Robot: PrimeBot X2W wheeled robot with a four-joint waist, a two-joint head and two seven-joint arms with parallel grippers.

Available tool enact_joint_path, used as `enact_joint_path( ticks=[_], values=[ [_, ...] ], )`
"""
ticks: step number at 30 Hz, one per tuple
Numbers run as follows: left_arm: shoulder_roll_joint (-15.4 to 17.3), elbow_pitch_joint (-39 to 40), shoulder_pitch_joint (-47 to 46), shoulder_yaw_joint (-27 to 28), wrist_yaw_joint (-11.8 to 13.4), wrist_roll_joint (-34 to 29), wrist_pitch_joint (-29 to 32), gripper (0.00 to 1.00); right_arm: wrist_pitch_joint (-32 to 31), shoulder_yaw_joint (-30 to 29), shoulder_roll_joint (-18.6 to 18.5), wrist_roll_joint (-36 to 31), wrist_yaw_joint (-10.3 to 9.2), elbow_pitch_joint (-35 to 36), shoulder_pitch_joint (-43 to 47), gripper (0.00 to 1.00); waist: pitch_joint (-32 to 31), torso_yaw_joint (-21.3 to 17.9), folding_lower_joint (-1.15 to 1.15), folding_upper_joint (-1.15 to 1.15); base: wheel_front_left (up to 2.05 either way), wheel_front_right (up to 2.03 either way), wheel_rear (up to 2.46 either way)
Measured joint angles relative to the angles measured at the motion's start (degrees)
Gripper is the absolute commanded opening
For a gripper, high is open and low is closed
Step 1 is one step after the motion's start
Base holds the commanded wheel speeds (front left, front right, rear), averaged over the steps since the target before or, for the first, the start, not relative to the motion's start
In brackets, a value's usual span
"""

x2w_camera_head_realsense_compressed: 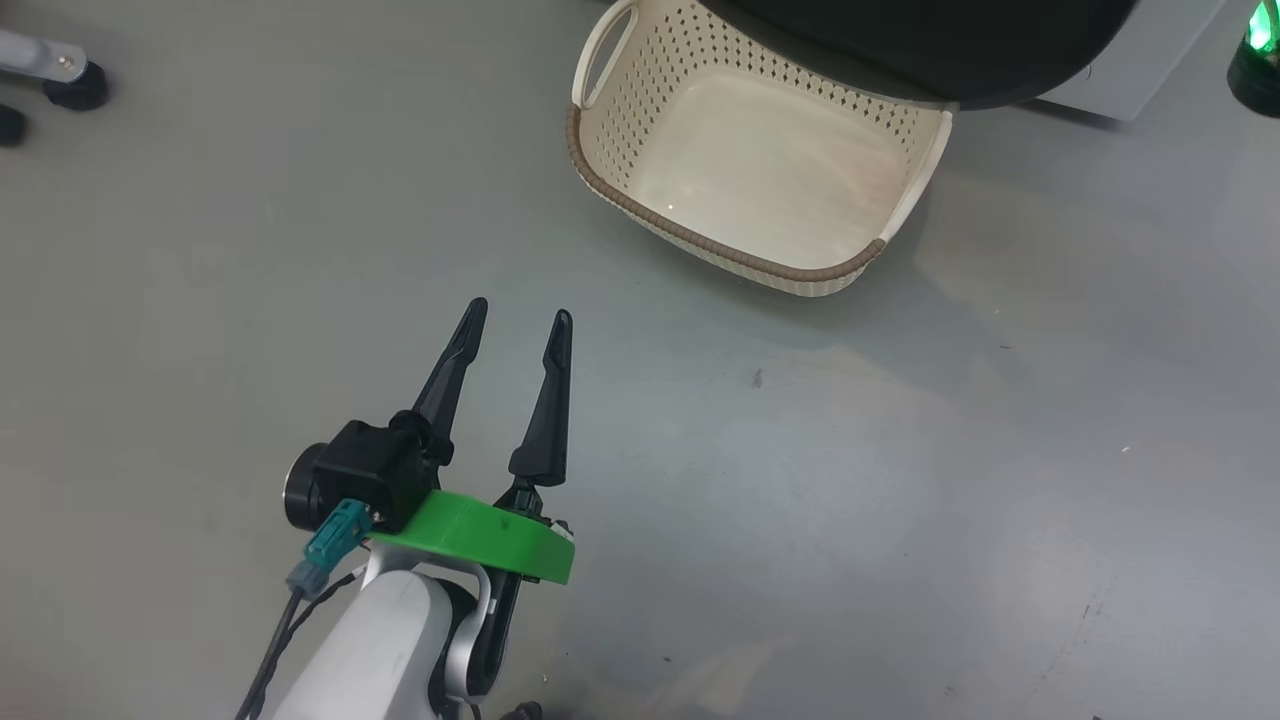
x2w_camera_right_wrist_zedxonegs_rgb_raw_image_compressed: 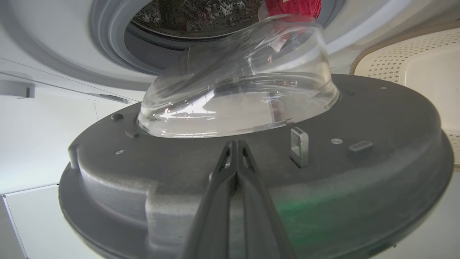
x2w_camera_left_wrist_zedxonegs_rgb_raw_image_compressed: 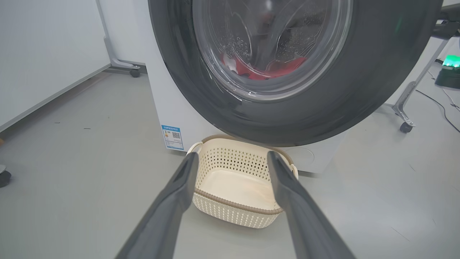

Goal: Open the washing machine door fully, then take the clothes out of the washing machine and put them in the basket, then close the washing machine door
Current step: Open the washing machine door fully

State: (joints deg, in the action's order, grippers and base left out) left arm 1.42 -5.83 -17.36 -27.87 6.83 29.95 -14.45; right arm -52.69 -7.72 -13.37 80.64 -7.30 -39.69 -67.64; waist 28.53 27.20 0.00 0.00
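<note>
The washing machine door (x2w_camera_left_wrist_zedxonegs_rgb_raw_image_compressed: 359,90) stands partly open, its black rim hanging over the cream basket (x2w_camera_left_wrist_zedxonegs_rgb_raw_image_compressed: 233,205) on the floor. Red clothes (x2w_camera_left_wrist_zedxonegs_rgb_raw_image_compressed: 276,68) show through its glass bowl, inside the white washing machine (x2w_camera_left_wrist_zedxonegs_rgb_raw_image_compressed: 172,108). My left gripper (x2w_camera_left_wrist_zedxonegs_rgb_raw_image_compressed: 233,155) is open and empty, high above the floor and short of the basket (x2w_camera_head_realsense_compressed: 700,240). In the right wrist view my right gripper (x2w_camera_right_wrist_zedxonegs_rgb_raw_image_compressed: 235,142) is shut with nothing in it. Its tips sit at the door's grey inner face (x2w_camera_right_wrist_zedxonegs_rgb_raw_image_compressed: 359,180), just below the glass bowl. Beyond lie the drum opening and the clothes (x2w_camera_right_wrist_zedxonegs_rgb_raw_image_compressed: 293,7).
A wheeled stand leg (x2w_camera_left_wrist_zedxonegs_rgb_raw_image_compressed: 125,66) is left of the machine and another (x2w_camera_left_wrist_zedxonegs_rgb_raw_image_compressed: 406,111) to its right, near a green-lit device (x2w_camera_left_wrist_zedxonegs_rgb_raw_image_compressed: 451,68). A white wall panel (x2w_camera_left_wrist_zedxonegs_rgb_raw_image_compressed: 36,54) runs along the left. Grey floor spreads around the basket.
</note>
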Motion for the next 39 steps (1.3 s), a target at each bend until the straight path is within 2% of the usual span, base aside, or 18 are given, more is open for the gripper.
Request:
enact_joint_path(
  ticks=[14, 20, 26, 28, 31, 32, 39],
  values=[
    [0.03, -0.34, 1.16, 0.99, 0.01, -0.91, 0.0, 1.0, -1.64, 0.74, 1.1, -0.04, 0.0, 0.51, 4.26, 0.0, -2.0, -0.99, 0.0, 0.0, 0.0, 0.0, 0.0],
    [0.03, -0.33, 1.17, 1.01, 0.01, -1.02, 0.0, 1.0, -0.43, 0.38, 1.0, -0.3, 0.16, 2.81, 4.92, 0.0, -2.33, -1.29, 0.0, 0.0, 0.0, 0.0, 0.0],
    [0.04, -0.9, 1.18, 1.71, 0.01, -1.23, 0.0, 1.0, 3.9, 1.91, -1.88, -5.56, 5.93, 6.23, 6.11, 0.0, -3.52, -1.61, 0.0, 0.0, 0.0, 0.0, 0.0],
    [0.05, -1.16, 1.19, 1.97, 0.0, -1.24, 0.0, 1.0, 5.57, 4.04, -3.48, -9.02, 9.04, 7.4, 7.31, 0.0, -4.13, -1.78, 0.0, 0.0, 0.0, 0.0, 0.0],
    [0.07, -1.4, 1.26, 2.32, 0.01, -1.23, 0.0, 1.0, 8.58, 8.27, -6.56, -16.02, 15.07, 9.87, 9.63, 0.0, -5.24, -2.1, 0.0, 0.0, 0.0, 0.0, 0.0],
    [0.05, -1.38, 1.28, 2.61, 0.01, -1.16, 0.0, 1.0, 9.65, 9.02, -7.27, -17.71, 16.11, 10.49, 10.47, 0.0, -5.66, -2.22, 0.0, 0.0, 0.0, 0.0, 0.0],
    [0.08, -2.9, 1.87, 5.19, 0.01, -1.81, 0.0, 1.0, 19.36, 12.58, -8.56, -25.3, 15.26, 15.0, 16.77, 0.0, -9.09, -3.46, 0.0, 0.0, 0.0, 0.0, 0.0]
  ],
)
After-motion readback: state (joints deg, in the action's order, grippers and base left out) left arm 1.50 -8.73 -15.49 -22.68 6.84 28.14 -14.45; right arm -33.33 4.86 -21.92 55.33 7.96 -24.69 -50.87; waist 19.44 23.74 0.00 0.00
